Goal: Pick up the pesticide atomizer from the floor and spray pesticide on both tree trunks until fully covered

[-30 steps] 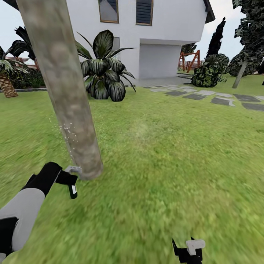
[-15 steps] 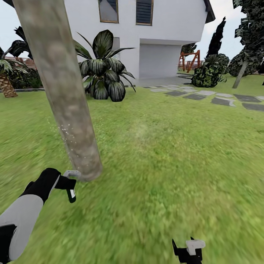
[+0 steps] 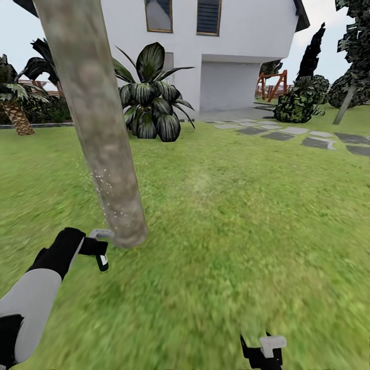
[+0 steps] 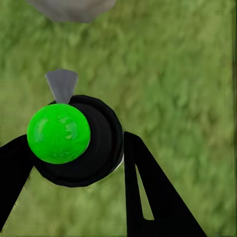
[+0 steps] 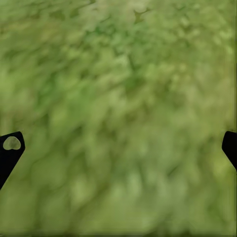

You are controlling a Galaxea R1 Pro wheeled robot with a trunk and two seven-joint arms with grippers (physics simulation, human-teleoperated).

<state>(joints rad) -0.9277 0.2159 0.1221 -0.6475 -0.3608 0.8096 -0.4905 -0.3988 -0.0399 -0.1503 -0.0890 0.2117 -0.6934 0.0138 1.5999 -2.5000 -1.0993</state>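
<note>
A: Dark is the small bottle with the bright green round top, the pesticide atomizer point(image 3: 100, 245); where is it?

B: In the left gripper point(image 3: 97, 249), whose black fingers point(image 4: 148, 192) are closed on it, just beside the foot of the thick grey-tan mottled tree trunk point(image 3: 97, 123). Tiny whitish specks of pesticide point(image 3: 105, 192) float at the lower trunk (mostly on its left side).

A: And the right gripper point(image 3: 263, 352)?

B: Low over the green lawn point(image 3: 231, 216), its fingertips point(image 5: 10, 148) wide apart, holding nothing. Behind stand a dark broad-leaved plant point(image 3: 151, 100) and a white house point(image 3: 241, 46).
</note>
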